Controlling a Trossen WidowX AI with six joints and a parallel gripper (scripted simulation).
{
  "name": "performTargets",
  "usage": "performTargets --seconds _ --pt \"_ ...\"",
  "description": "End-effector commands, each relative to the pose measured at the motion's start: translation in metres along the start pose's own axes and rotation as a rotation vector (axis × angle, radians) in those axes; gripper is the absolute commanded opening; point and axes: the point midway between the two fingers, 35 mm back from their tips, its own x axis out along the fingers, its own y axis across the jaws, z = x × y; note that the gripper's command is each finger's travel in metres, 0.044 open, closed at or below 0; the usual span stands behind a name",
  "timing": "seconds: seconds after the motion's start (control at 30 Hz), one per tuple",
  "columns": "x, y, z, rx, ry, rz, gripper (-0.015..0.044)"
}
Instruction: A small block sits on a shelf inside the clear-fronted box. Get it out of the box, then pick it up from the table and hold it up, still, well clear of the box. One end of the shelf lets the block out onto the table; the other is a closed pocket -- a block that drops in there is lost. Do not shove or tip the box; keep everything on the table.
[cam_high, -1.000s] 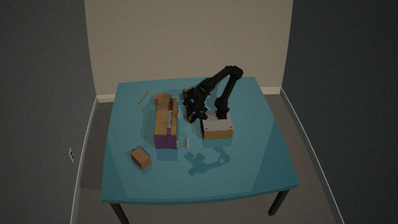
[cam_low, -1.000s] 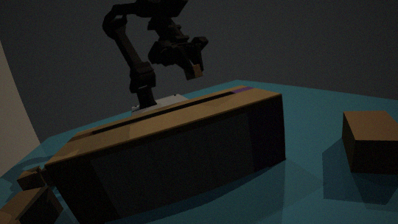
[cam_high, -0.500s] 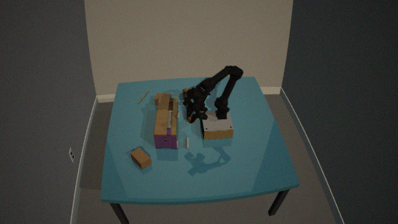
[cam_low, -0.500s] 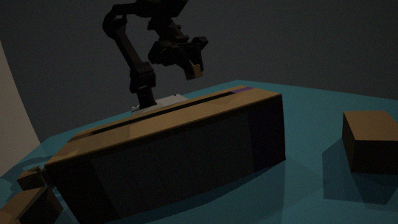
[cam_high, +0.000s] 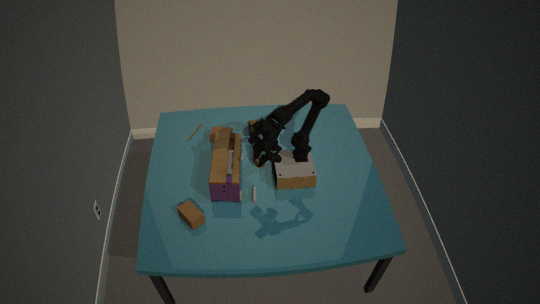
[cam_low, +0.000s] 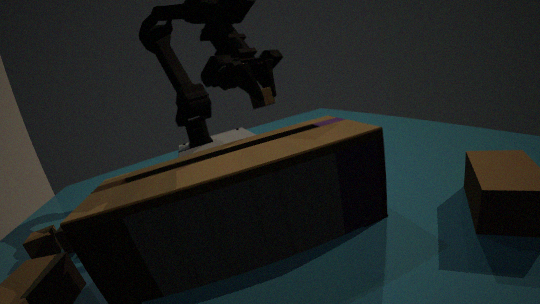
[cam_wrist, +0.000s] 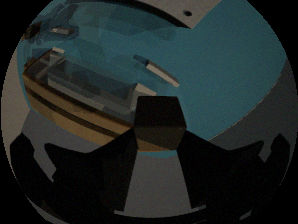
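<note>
The small block (cam_wrist: 160, 122) (cam_low: 268, 96) is brown and sits between the fingertips of my gripper (cam_wrist: 156, 130) (cam_low: 267, 96) (cam_high: 258, 163). The gripper is shut on it and holds it in the air, above the level of the box top. The box (cam_high: 220, 165) (cam_low: 280, 154) (cam_wrist: 75, 118) is wooden with a purple end and lies flat on the table (cam_high: 320, 230). In the top view the gripper is to the right of the box, with a gap between them. The shelf inside the box cannot be made out.
A brown block-shaped object (cam_high: 191, 215) (cam_low: 505, 172) lies off the box's purple end. A pale strip (cam_high: 254, 193) (cam_wrist: 162, 73) lies between the box and the arm's base (cam_high: 295, 172). A thin stick (cam_high: 195, 131) lies at the back left. Brown pieces (cam_low: 42, 242) stand by the box's far end.
</note>
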Motion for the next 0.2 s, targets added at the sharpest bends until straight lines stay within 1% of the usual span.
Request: performTargets --seconds 0.0,0.17 --pt "0.0002 -0.0008 0.0013 -0.005 -0.004 -0.006 0.0" --pt "0.0002 -0.0008 0.0013 -0.005 -0.004 -0.006 0.0"
